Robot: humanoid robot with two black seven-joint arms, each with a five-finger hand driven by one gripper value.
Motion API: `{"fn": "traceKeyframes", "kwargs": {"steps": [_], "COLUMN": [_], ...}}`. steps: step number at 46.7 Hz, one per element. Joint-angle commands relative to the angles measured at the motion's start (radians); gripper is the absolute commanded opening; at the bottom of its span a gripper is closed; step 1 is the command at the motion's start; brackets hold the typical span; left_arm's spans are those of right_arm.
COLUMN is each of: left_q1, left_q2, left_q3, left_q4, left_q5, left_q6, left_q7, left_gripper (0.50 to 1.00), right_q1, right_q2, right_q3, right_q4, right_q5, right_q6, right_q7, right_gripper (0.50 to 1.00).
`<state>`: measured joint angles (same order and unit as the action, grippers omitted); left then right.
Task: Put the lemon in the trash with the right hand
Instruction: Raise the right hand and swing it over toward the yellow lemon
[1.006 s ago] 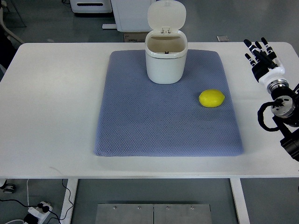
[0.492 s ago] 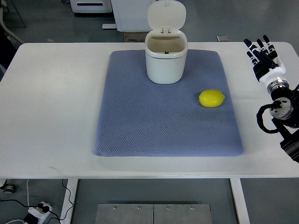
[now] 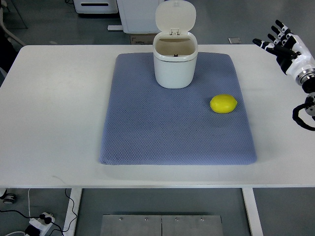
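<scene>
White surface (image 3: 54, 113) with a blue-grey mat (image 3: 162, 128) in the middle, grey floor behind it. The lemon (image 3: 223, 103) is bright yellow, oval, lying on the mat's right side, near the white trash bin (image 3: 175, 61) with its lid flipped up. Right hand (image 3: 285, 46) sits at the far right edge, fingers spread, holding nothing.

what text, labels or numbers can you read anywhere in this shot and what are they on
None can be read.
White trash bin and its open lid: plain, no print visible.
Lemon, blue mat, white table: no markings.
Right hand, fingers spread at the right edge: no legible lettering.
White units on the floor behind the table: nothing on them is readable at this size.
</scene>
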<state>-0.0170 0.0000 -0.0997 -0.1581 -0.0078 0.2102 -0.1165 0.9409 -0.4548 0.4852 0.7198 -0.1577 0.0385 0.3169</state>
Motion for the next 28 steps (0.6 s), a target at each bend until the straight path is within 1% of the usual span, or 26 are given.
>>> {"fn": "traceKeyframes", "kwargs": {"steps": [1,9,15,19,21,24,28], "left_q1": [0.0,0.0,0.0,0.0,0.002,0.0,0.0], "left_q2": [0.0,0.0,0.0,0.0,0.0,0.0,0.0], "left_q3": [0.0,0.0,0.0,0.0,0.0,0.0,0.0], "left_q4": [0.0,0.0,0.0,0.0,0.0,0.0,0.0], "left_q5": [0.0,0.0,0.0,0.0,0.0,0.0,0.0], "left_q6": [0.0,0.0,0.0,0.0,0.0,0.0,0.0], "left_q7": [0.0,0.0,0.0,0.0,0.0,0.0,0.0], "left_gripper": [1.0,1.0,1.0,1.0,1.0,1.0,1.0], "right_q1": [0.047,0.139,0.202,0.245,0.269,0.303,0.348], "right_q2": [-0.039,-0.122,-0.169,-0.189,-0.192,-0.205,-0.228], "right_q3": [-0.112,-0.319,-0.43,-0.487,-0.513,-0.546,-0.577], "right_q4": [0.012,0.053,0.093,0.112,0.121,0.13,0.132], "right_q5": [0.0,-0.002,-0.006,-0.011,-0.011,-0.011,-0.013], "right_q6": [0.0,0.003,0.015,0.017,0.02,0.032,0.09], "right_q7": [-0.001,-0.001,-0.002,-0.016,-0.031,-0.076,-0.139], "right_gripper": [1.0,1.0,1.0,1.0,1.0,1.0,1.0]}}
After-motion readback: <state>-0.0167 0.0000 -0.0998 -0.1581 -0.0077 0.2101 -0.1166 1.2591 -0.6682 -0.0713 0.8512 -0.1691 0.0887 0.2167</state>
